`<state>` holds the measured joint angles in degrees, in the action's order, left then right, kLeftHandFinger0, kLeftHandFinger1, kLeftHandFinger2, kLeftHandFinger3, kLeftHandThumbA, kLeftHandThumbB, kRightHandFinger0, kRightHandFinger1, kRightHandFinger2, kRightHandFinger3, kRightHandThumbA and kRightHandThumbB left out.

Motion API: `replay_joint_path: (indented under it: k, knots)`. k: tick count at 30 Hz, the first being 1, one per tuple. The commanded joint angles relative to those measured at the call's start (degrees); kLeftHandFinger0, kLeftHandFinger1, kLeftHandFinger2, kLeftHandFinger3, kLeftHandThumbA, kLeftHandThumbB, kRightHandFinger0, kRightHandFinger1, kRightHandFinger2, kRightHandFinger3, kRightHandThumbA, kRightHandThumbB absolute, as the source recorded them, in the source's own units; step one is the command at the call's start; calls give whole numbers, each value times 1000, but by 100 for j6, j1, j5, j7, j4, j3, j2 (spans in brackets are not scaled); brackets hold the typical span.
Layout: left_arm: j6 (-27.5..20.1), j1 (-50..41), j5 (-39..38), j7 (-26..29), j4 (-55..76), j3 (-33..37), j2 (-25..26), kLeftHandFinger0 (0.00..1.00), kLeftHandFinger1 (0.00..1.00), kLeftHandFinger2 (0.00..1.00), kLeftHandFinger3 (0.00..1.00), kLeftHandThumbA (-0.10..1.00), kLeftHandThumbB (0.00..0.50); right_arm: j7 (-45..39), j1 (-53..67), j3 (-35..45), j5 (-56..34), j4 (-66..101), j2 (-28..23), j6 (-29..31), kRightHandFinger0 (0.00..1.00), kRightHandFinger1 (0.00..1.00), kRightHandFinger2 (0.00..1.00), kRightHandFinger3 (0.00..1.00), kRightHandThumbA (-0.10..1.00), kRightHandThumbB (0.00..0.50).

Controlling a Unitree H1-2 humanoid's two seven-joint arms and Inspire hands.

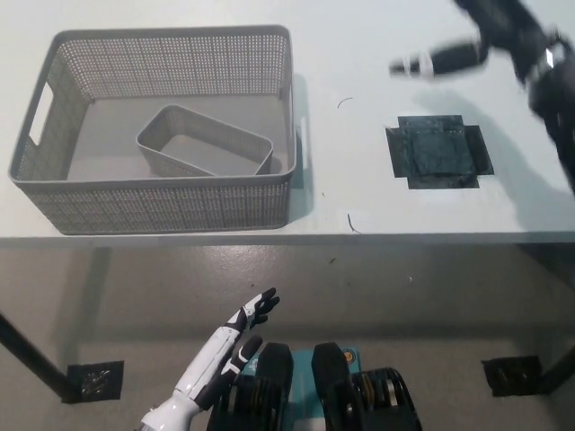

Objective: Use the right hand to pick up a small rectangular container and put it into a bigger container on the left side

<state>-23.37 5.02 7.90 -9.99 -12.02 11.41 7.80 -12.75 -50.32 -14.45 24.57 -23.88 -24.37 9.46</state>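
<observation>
A small grey rectangular container (205,141) lies inside the big grey perforated basket (171,205) at the table's left, resting at an angle on the basket floor. My black right hand (503,45) is raised at the upper right, blurred by motion, far from the basket and holding nothing that I can see; its fingers are too blurred to judge. Below the table's front edge, my white left hand (244,328) rests open with its fingers spread.
A black square mat (437,151) lies on the white table (359,54) to the right of the basket. Table legs with black foot plates (93,381) stand on the grey floor below.
</observation>
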Motion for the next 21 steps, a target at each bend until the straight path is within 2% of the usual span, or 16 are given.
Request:
replay_joint_path:
  k: [1,3,6,7,10,11,13,15,16,17,20,21]
  knots:
    - [-78,139,-49,393,182,-395,-27,1000,1000,1000,1000,1000,303,-389,2279,1050,-1908,5840,-1080,-607,1000,1000,1000,1000,1000,394]
    - [-101,60,-57,407,140,-375,-82,1000,1000,1000,1000,1000,298,-278,2934,919,-1595,6352,-1019,-371,1000,1000,1000,1000,1000,401]
    - [-134,23,-54,407,81,-361,-98,1000,1000,1000,1000,1000,298,89,3913,599,-824,6457,-558,380,1000,1000,1000,1000,1000,324]
    - [-109,-23,-67,392,87,-350,-105,1000,1000,1000,1000,1000,300,166,4233,451,-657,6450,-383,472,1000,1000,1000,1000,1000,315]
    - [-109,-56,-83,381,43,-334,-138,1000,1000,1000,1000,1000,305,311,4766,198,-394,6362,-9,610,1000,1000,1000,1000,1000,324]
    - [-135,-84,-60,397,40,-326,-158,1000,1000,1000,1000,1000,303,422,4968,76,-358,6223,176,742,1000,1000,1000,1000,1000,343]
    - [-116,-136,-68,389,73,-335,-156,1000,1000,1000,1000,1000,303,539,5117,-58,-348,5979,392,957,1000,1000,1000,1000,1000,343]
    - [-69,-199,-45,379,136,-346,-132,1000,1000,1000,1000,1000,301,663,5314,-187,-515,5600,701,1061,1000,1000,1000,1000,1000,388]
    - [-68,-206,-40,376,147,-354,-127,1000,1000,1000,1000,1000,300,665,5344,-189,-549,5552,756,1074,1000,1000,1000,1000,1000,320]
    - [-93,-190,-74,365,121,-372,-128,1000,1000,1000,1000,1000,299,821,5436,-170,-760,5098,1012,1207,1000,1000,1000,1000,1000,351]
    - [-167,-99,-76,342,96,-429,-98,1000,1000,1000,1000,1000,294,885,5409,-87,-1213,4331,1380,1454,1000,1000,1000,1000,1000,299]
    - [-172,-71,-75,330,101,-462,-92,1000,1000,1000,1000,1000,293,859,5390,-40,-1309,4190,1482,1494,1000,1000,1000,1000,1000,295]
